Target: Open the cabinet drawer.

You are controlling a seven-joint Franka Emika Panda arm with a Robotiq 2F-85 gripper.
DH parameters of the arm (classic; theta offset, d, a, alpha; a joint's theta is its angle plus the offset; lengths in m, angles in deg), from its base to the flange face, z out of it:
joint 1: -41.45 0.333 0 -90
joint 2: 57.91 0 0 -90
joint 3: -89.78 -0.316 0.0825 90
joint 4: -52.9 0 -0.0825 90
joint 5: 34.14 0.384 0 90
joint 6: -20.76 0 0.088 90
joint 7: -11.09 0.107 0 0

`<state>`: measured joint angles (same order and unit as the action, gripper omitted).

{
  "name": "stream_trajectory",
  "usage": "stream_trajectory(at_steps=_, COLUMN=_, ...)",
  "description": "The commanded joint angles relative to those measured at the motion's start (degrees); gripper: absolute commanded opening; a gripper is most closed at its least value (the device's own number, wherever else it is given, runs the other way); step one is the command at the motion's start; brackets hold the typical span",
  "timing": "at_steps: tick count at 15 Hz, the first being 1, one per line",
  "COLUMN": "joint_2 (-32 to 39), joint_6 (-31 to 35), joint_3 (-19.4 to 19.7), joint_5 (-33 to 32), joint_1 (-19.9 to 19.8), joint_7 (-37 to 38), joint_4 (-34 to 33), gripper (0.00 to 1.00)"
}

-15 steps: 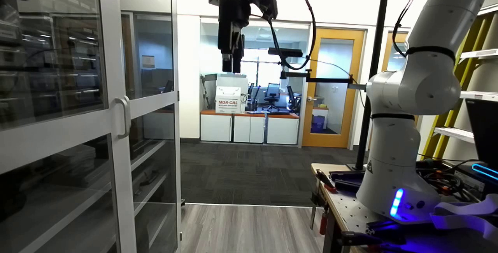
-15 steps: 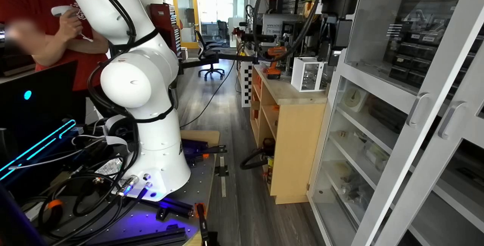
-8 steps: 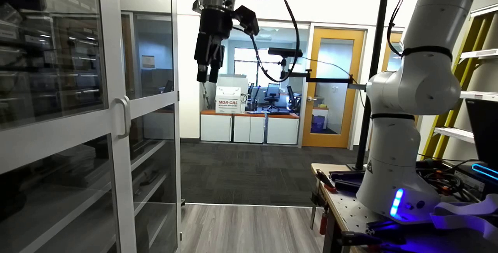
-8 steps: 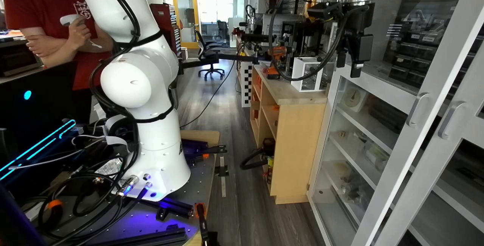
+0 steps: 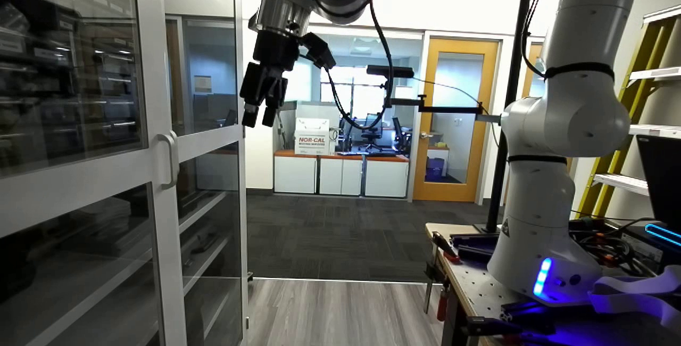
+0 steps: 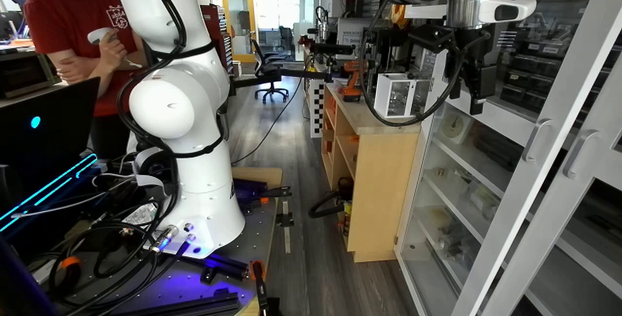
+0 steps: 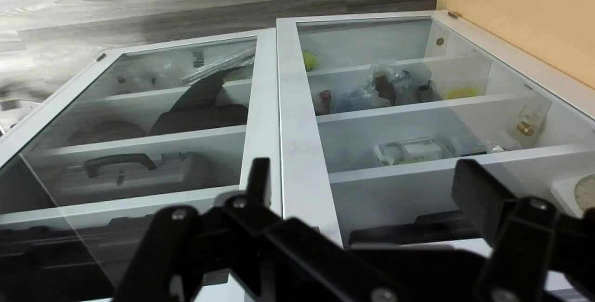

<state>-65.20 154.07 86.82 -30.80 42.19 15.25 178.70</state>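
Observation:
The cabinet drawer is a tall clear-glass panel in a pale frame with a crossbar; the frame shows in both exterior views [image 5: 207,141] [image 6: 491,117] and the wrist view [image 7: 307,130]. It stands shut against a matching panel. Each panel has a grey bow handle; the drawer's handle [image 6: 536,139] and the neighbouring handle [image 6: 580,153] show in an exterior view. My gripper [image 5: 259,116] [image 6: 466,100] [image 7: 365,176] is open and empty. It is tilted, in front of the glass near crossbar height, apart from the handles. Both handles are hidden in the wrist view.
A wooden workbench [image 6: 386,194] stands against the cabinet's side, with a white glass-sided box [image 6: 388,95] on it. A black camera bar [image 5: 452,109] reaches out from a post. A person in red [image 6: 97,5] stands behind the arm.
My gripper has moved down and towards the cabinet, to the right in the view with the person and to the left in the other. It has tilted. The cabinet panels have not moved.

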Motion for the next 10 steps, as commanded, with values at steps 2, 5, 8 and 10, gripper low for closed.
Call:
stream_trajectory(at_steps=2, joint_2=3.0, joint_6=6.2, joint_3=0.68, joint_5=2.33, joint_1=0.62, joint_7=-3.67, joint_4=-0.12, gripper=1.0)
stream_trajectory(at_steps=5, joint_2=3.41, joint_6=5.8, joint_3=0.43, joint_5=1.58, joint_1=0.52, joint_7=-2.83, joint_4=-0.22, gripper=1.0)
stream_trajectory(at_steps=8, joint_2=4.84, joint_6=6.57, joint_3=0.41, joint_5=2.01, joint_1=0.58, joint_7=-3.48, joint_4=-0.76, gripper=1.0)
stream_trajectory(at_steps=10, joint_2=4.91, joint_6=6.59, joint_3=0.41, joint_5=2.02, joint_1=0.6, joint_7=-3.51, joint_4=-0.91, gripper=1.0)
